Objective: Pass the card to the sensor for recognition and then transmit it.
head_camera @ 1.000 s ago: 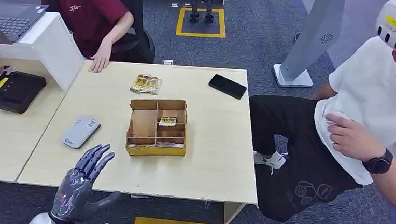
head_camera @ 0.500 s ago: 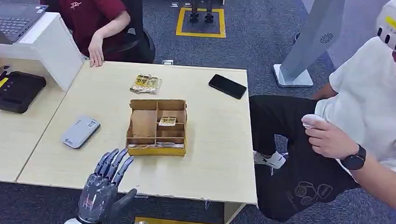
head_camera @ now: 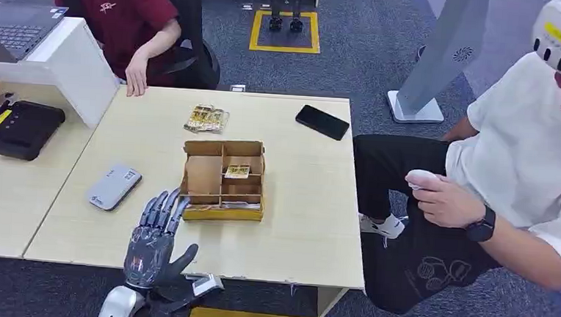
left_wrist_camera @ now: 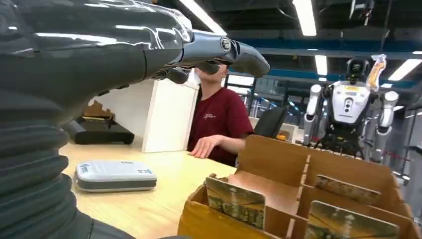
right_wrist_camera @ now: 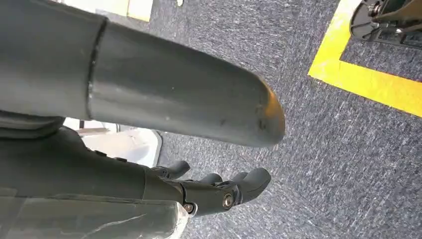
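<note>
Left hand (head_camera: 153, 237) over the near edge of the tabletop (head_camera: 300, 204), fingers spread and pointing away from the robot, holding nothing. Fingertips just short of the near-left corner of the cardboard box (head_camera: 222, 179), not touching it. In the left wrist view, fingers (left_wrist_camera: 234, 52) stretched out at the top, short of the box (left_wrist_camera: 278, 199), apart from each other.

Open box divided into compartments, sitting at the middle of the tabletop. One card (head_camera: 237, 171) lying in a compartment on the far right part of the box, beyond the fingertips and apart from them. More cards standing upright along the near row, seen close in the left wrist view (left_wrist_camera: 236, 202), below and ahead of the hand.

Grey sensor (head_camera: 114, 186) flat on the tabletop, to the left of the box and just left of the fingertips, untouched. A small pile of cards (head_camera: 206, 119) beyond the box, a black phone (head_camera: 322, 122) toward the far right corner.

Right hand (right_wrist_camera: 209, 191) hanging over grey carpet beside a yellow floor line (right_wrist_camera: 368, 82), fingers curled slightly but apart, empty.

Person in red seated at the far left, person in white with a headset at the right.
</note>
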{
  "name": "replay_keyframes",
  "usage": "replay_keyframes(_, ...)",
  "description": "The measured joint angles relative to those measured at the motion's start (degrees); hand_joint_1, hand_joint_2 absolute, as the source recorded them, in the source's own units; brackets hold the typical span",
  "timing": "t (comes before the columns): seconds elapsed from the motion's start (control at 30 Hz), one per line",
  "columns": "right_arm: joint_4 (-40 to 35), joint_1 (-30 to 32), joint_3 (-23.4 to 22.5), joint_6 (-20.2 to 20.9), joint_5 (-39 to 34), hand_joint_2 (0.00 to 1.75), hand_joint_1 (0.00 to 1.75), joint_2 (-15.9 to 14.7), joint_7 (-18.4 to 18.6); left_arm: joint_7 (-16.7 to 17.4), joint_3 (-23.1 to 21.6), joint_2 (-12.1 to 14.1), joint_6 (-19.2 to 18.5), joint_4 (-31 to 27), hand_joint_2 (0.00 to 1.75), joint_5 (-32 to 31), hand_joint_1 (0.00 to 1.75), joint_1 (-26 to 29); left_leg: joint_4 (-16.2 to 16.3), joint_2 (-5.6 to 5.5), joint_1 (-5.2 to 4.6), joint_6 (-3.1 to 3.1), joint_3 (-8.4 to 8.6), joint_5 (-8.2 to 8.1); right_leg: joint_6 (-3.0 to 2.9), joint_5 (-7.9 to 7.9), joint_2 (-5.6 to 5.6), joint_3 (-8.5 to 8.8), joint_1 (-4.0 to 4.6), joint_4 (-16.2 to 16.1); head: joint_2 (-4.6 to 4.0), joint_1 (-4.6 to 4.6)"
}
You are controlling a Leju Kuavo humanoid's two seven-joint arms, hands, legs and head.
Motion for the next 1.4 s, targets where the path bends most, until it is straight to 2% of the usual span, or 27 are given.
replay_keyframes(0.53, 0.0, -0.1, 0.8, 0.1, 0.8, 0.00, 0.00, 0.0, -0.2, -1.1, 5.9, -3.4, 0.0, 7.2, 1.75, 0.2, 0.00, -3.3, 0.0, 0.00, 0.00, 0.00, 0.00, 0.00, 0.00, 0.01, -0.01, 0.01, 0.00, 0.0, 0.00, 0.00)
replay_keyframes(0.9, 0.0, -0.1, 1.1, 0.1, 1.2, 0.00, 0.00, 0.0, 0.1, -4.1, 9.5, -5.9, 0.0, 8.6, 1.75, 0.5, 0.00, -4.1, 0.0, -0.01, 0.00, 0.00, -0.01, 0.00, 0.00, 0.01, -0.01, 0.00, 0.00, 0.0, 0.02, 0.00)
replay_keyframes(1.2, 0.0, -0.2, 1.3, 0.2, 1.9, 0.00, 0.00, 0.0, 0.1, -7.9, 12.3, -7.9, 0.0, 9.0, 1.75, 2.6, 0.00, -4.7, 0.0, -0.01, 0.00, 0.00, -0.01, 0.00, 0.00, 0.01, -0.01, 0.00, 0.00, 0.0, 0.00, 0.00)
replay_keyframes(1.4, 0.0, -0.2, 1.3, 0.2, 1.9, 0.00, 0.00, 0.0, 0.1, -8.7, 13.6, -8.9, 0.0, 9.5, 1.75, 3.6, 0.00, -5.5, 0.0, -0.01, 0.00, 0.00, -0.01, 0.00, 0.00, 0.01, -0.01, 0.00, 0.00, 0.0, 0.00, 0.00)
